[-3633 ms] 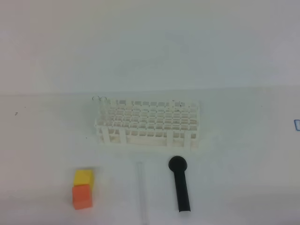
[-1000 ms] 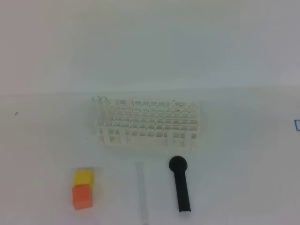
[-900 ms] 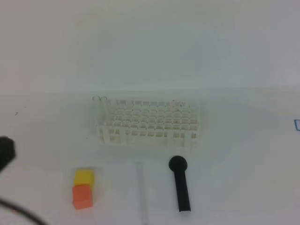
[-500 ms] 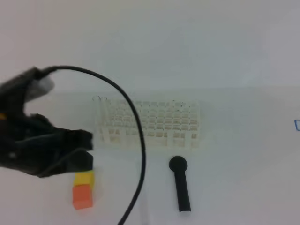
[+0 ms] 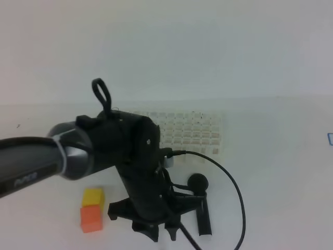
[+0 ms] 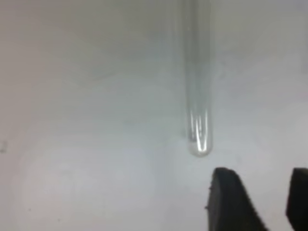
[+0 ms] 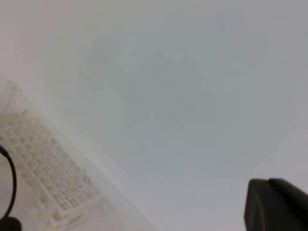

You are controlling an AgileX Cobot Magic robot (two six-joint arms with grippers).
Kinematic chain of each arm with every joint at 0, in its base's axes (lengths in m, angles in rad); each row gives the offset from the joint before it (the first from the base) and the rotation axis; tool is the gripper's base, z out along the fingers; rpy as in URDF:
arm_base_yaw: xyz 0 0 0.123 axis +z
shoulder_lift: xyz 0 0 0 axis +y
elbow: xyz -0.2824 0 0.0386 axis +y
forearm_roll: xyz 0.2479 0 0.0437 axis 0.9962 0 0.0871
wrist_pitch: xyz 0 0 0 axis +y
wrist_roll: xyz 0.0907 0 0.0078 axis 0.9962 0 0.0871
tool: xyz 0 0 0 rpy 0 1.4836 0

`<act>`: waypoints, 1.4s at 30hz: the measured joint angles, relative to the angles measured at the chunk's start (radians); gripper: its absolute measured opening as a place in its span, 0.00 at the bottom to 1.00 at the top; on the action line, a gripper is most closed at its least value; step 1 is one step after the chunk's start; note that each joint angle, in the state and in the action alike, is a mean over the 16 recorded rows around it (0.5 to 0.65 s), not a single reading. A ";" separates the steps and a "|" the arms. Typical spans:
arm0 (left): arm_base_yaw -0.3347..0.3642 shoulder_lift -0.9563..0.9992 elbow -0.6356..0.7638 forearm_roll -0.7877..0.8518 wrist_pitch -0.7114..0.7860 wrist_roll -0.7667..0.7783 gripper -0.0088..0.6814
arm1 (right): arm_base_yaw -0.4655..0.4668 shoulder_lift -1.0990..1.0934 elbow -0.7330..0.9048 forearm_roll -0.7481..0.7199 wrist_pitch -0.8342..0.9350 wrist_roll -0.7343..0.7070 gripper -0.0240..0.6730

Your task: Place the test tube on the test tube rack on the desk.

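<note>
The left gripper (image 5: pixel 162 234) hangs low over the desk (image 5: pixel 281 172), in front of the rack (image 5: pixel 190 133), its fingers (image 6: pixel 231 202) parted with a clear gap and nothing between them. The test tube (image 6: pixel 197 91) lies flat on the desk just beyond those fingertips, untouched. In front of the rack to the right lies a black stick (image 5: pixel 200 200); to the left sit a yellow block (image 5: pixel 93 197) and an orange block (image 5: pixel 91 219). The right gripper (image 7: pixel 276 204) is closed, empty.
</note>
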 joint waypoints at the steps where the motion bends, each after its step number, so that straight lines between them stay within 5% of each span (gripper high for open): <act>1: -0.006 0.023 -0.014 0.009 0.008 -0.018 0.36 | 0.004 -0.009 0.000 -0.021 -0.001 0.014 0.03; 9: -0.024 0.115 -0.076 0.079 0.044 -0.140 0.70 | 0.050 -0.075 0.000 -0.206 0.015 0.153 0.03; 17: -0.024 0.156 -0.080 0.124 0.034 -0.184 0.76 | 0.096 -0.094 0.000 -0.323 0.026 0.250 0.03; 26: -0.024 0.207 -0.080 0.114 0.019 -0.156 0.64 | 0.123 -0.097 0.000 -0.359 0.027 0.266 0.03; 42: -0.024 0.229 -0.080 0.124 0.027 -0.067 0.23 | 0.126 -0.139 0.000 -0.379 0.035 0.274 0.03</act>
